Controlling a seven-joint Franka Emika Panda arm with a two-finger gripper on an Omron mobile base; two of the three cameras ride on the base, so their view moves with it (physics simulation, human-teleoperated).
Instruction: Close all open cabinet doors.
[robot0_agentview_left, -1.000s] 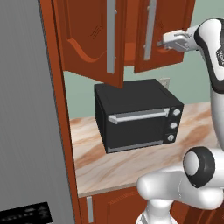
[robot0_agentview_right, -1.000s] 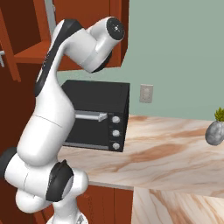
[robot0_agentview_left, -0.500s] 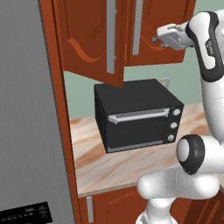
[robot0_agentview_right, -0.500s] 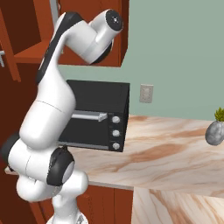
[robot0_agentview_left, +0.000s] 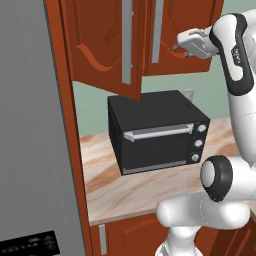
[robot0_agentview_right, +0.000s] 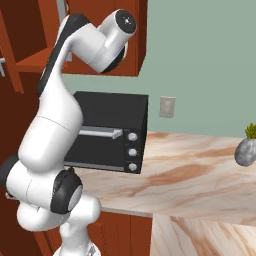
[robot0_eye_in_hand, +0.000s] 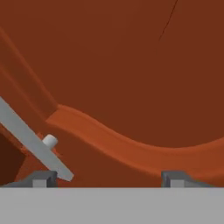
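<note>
Released, holding nothing, the gripper (robot0_eye_in_hand: 105, 178) faced the right door (robot0_agentview_left: 182, 37); the ajar left door (robot0_agentview_left: 102, 47) hung leftward.

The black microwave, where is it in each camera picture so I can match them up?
Left base view: black microwave at centre, on the counter under the cabinet doors.
Right base view: centre-left, partly behind the arm.
Hand view: not in it.
Shared landmark: its three knobs.
</note>
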